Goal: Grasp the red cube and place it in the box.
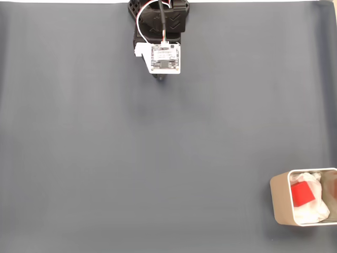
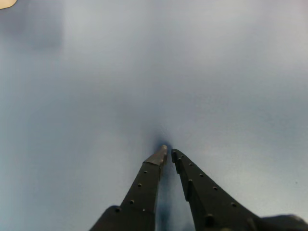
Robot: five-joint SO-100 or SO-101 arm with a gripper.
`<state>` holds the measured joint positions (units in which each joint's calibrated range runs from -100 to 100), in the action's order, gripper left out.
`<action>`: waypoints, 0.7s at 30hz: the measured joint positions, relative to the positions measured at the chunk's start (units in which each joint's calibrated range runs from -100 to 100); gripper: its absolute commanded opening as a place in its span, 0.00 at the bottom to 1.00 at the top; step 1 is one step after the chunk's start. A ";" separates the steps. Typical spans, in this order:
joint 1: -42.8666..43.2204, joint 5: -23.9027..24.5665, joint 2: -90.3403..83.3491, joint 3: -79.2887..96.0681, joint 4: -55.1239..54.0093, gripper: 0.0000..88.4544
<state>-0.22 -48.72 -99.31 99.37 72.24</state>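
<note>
Dark grey-blue matting covers the counter [image 1: 105, 158] edge to edge, with a thin white strip showing along the top border.

Fixed view, looking straight down: arm base and wrist sit at top centre, folded in close, the white camera housing [image 1: 165, 57] covering most of the hand [image 1: 160, 77]; only a dark tip pokes out below it. The box [image 1: 279, 203] stands at the bottom right corner, its right side cut off by the frame edge. The red cube [image 1: 301, 194] lies inside the box, resting on crumpled white lining [image 1: 316, 208]. Arm and box are well apart.

Wrist view: two black fingers [image 2: 144, 185] converge to a point just above the matting, tips nearly touching, nothing between them. Hand is together and empty. A pale sliver shows at the top left corner; too little of it to say what it is.

Judgement: placement looks complete, with the cube in the box and the arm parked at rest. Nothing further seems called for beyond holding the rest pose.

Hard to read: how deep the cube sits in the lining, and the box's far wall.
</note>
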 measured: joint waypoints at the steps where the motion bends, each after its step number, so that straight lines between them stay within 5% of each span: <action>1: 0.00 0.00 -0.09 0.00 0.80 0.00; 21: 0.00 -0.10 -0.69 0.00 2.39 0.00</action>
<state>-0.22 -48.82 -100.00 99.37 74.62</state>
